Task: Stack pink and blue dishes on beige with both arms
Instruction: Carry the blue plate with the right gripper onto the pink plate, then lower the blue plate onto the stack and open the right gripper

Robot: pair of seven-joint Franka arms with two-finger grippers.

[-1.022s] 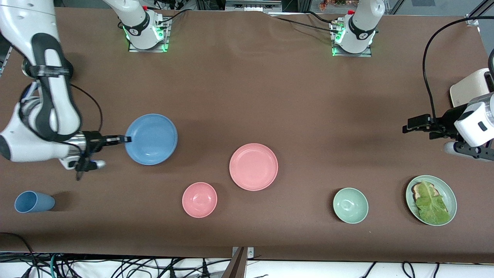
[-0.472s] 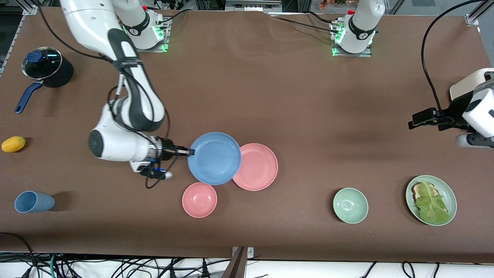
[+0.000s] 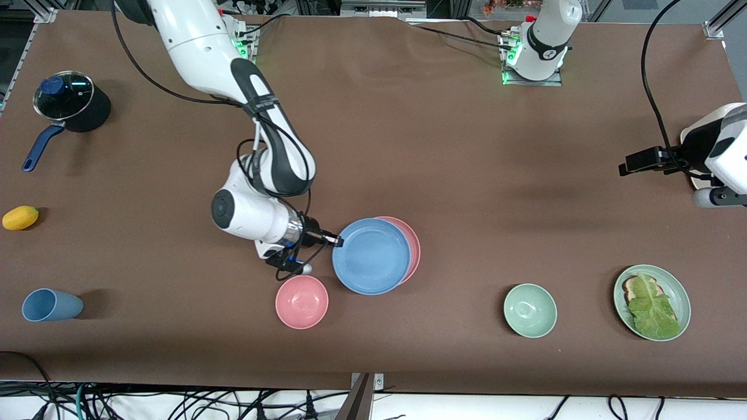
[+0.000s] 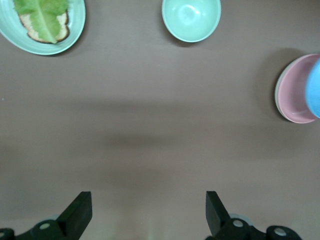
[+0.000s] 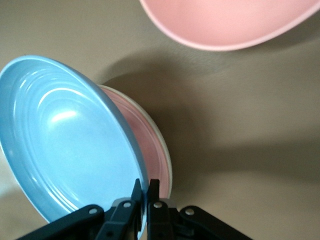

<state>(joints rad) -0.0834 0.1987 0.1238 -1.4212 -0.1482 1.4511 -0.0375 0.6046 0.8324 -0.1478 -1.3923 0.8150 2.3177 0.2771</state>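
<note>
two plates nearly aligned at frame centre: my right gripper [image 3: 332, 238] pinches the blue plate [image 3: 371, 263] rim, so i should centre it over the pink plate [image 3: 412, 248] before releasing; my left gripper [image 4: 145, 216] waits open, upper right.

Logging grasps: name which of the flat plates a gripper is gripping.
The blue plate, pinched at its rim by the right gripper over the pink plate; nothing grips the pink or lettuce plates.
</note>
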